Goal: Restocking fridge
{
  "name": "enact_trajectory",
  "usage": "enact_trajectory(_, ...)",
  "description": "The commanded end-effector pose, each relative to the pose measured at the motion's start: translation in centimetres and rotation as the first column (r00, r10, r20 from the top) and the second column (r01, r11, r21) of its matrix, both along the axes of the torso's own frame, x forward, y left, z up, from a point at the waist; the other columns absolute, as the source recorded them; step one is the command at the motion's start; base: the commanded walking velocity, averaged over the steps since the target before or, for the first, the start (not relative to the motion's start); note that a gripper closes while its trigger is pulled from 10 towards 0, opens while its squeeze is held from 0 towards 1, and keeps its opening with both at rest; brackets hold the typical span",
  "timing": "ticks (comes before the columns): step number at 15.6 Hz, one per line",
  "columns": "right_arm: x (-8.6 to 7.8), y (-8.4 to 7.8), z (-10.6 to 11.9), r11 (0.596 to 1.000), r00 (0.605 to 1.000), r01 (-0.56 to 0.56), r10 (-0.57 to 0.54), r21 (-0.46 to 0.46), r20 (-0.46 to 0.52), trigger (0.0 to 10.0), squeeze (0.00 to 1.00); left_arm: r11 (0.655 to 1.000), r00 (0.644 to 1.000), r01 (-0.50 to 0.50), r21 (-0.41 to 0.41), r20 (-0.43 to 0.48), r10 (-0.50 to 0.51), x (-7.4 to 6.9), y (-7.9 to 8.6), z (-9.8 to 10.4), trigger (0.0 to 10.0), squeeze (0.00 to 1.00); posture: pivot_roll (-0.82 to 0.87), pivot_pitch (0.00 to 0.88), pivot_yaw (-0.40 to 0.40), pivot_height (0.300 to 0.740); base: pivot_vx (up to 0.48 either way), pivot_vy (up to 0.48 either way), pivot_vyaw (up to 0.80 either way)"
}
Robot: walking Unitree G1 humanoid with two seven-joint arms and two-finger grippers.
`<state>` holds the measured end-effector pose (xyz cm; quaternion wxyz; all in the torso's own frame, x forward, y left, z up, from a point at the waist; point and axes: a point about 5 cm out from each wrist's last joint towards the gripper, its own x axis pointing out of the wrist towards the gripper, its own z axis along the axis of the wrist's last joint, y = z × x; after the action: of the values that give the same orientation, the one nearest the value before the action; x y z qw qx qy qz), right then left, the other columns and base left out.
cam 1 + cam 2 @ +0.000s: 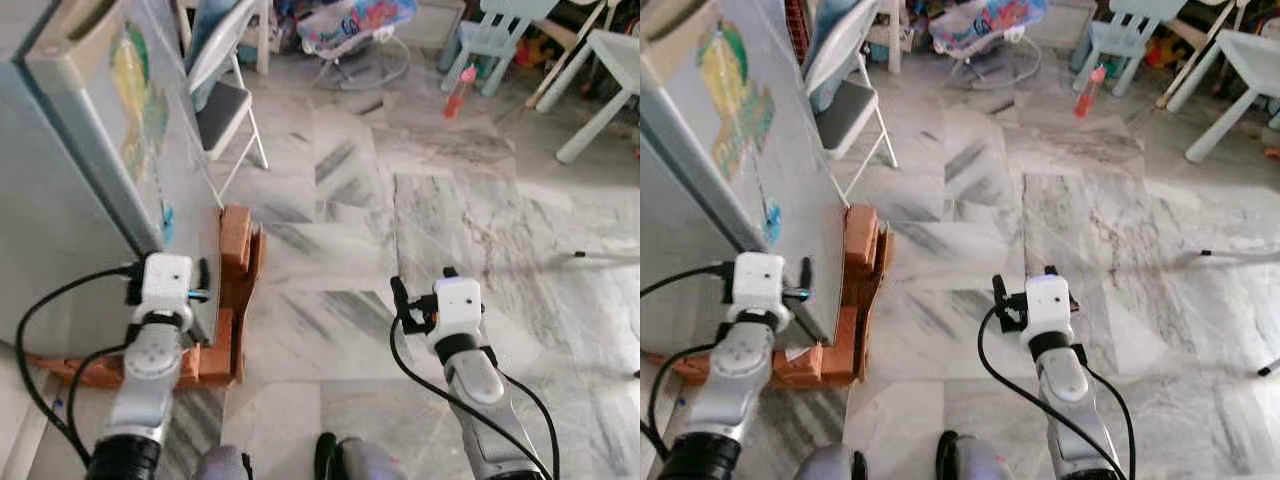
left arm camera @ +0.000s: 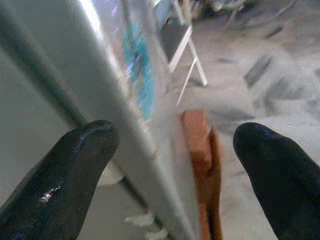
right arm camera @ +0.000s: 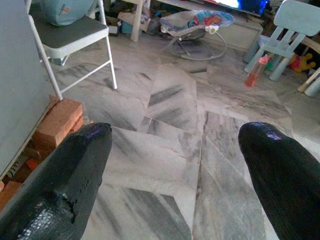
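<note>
Fridge (image 1: 70,170): closed, grey, stickers on its side; it stands on bricks (image 1: 235,240); its front corner edge lies between the left fingers.
Left gripper (image 2: 175,165): fingers wide, one at each side of the door edge; they hold nothing.
Right gripper (image 3: 175,170): fingers wide and empty, above bare marble floor (image 1: 450,230); the folding chair (image 1: 225,90) is far beyond them.
Risk: I think the fingers could slip off the smooth edge; a hard pull may shake the fridge on its bricks.

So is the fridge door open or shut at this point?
Shut, it seems: the fridge door edge sits flush with the cabinet, and the open left tool straddles that edge.
</note>
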<state>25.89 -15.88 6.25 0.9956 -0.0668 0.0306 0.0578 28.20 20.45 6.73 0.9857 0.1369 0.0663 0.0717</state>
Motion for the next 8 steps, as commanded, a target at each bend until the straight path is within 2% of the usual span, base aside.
enact_trajectory(1,-0.3,-0.5,-0.2,1.0,1.0,0.016,-0.017,-0.008,-0.011,10.0,0.0,1.0,1.0,-0.016,0.011,-0.022,0.016,0.1,0.3,-0.3,10.0,0.0,0.13,0.135,-0.078,0.74,0.0,0.0,0.0)
enact_trajectory(5,-0.4,-0.3,-0.2,1.0,1.0,0.008,-0.009,-0.009,-0.013,10.0,0.0,0.997,0.996,-0.077,0.017,0.038,0.076,2.6,1.5,1.6,10.0,0.0,0.12,0.142,-0.079,0.74,0.0,0.0,0.0)
enact_trajectory(8,-0.6,-0.4,-0.2,1.0,1.0,0.009,-0.01,-0.01,-0.015,10.0,0.0,0.994,0.994,-0.108,0.033,0.04,0.106,3.3,2.1,1.7,10.0,0.0,0.12,0.145,-0.077,0.74,0.0,0.0,0.0)
